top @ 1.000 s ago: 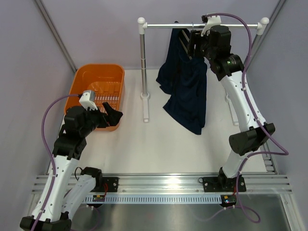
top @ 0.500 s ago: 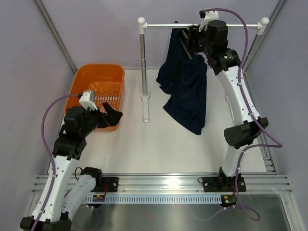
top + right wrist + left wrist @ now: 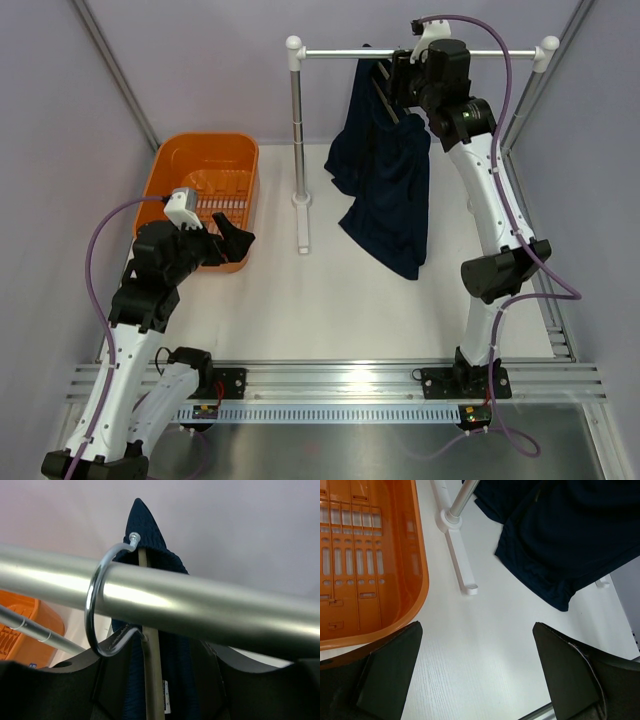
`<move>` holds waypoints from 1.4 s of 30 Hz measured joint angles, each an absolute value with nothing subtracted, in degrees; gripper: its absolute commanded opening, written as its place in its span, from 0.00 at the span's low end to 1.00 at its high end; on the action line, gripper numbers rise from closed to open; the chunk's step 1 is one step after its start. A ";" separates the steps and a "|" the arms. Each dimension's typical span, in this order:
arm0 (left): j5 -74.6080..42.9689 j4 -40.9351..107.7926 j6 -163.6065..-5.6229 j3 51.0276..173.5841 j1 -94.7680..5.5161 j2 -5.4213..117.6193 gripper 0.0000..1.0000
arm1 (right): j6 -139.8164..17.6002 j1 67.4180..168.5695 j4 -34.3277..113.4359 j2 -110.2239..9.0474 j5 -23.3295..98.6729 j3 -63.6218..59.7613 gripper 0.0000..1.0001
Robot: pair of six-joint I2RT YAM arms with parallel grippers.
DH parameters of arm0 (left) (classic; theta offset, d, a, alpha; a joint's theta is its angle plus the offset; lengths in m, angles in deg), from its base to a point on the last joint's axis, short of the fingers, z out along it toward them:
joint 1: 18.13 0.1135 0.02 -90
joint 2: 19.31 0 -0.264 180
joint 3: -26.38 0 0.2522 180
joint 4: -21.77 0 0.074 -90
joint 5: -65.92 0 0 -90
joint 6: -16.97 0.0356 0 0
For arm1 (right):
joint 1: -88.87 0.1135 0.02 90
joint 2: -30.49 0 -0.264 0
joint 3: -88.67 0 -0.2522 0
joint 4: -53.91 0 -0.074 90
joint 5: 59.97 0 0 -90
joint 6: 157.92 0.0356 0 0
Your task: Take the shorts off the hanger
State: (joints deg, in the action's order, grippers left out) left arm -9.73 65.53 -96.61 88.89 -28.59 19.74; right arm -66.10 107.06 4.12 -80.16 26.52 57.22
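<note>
R gripper (image 3: 397,84) at hanger (image 3: 90,611) hook on rail (image 3: 210,607), grip unclear; shorts (image 3: 385,190) hanging

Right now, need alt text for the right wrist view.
Close-up of a silver rail crossing the frame, the wire hook of the hanger looped over it and the navy shorts draped behind. The fingers of the right gripper sit dark at the bottom, either side of the fabric; an orange basket shows lower left.
</note>
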 measured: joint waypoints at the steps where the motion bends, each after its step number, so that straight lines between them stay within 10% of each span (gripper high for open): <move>1: -9.73 65.53 -96.59 88.89 -28.59 19.74 0.99 | -65.99 107.06 3.81 -80.97 26.65 58.31 0.54; 12: -9.75 65.53 -96.59 88.89 -28.59 19.74 0.99 | -65.16 107.06 2.89 -81.93 26.70 58.92 0.40; 17: -9.75 65.53 -96.59 88.89 -28.59 19.74 0.99 | -64.83 107.06 2.54 -81.93 27.31 58.92 0.01; 42: -9.75 65.53 -96.59 88.89 -28.61 19.74 0.99 | -72.00 107.06 3.42 -66.59 29.23 46.99 0.00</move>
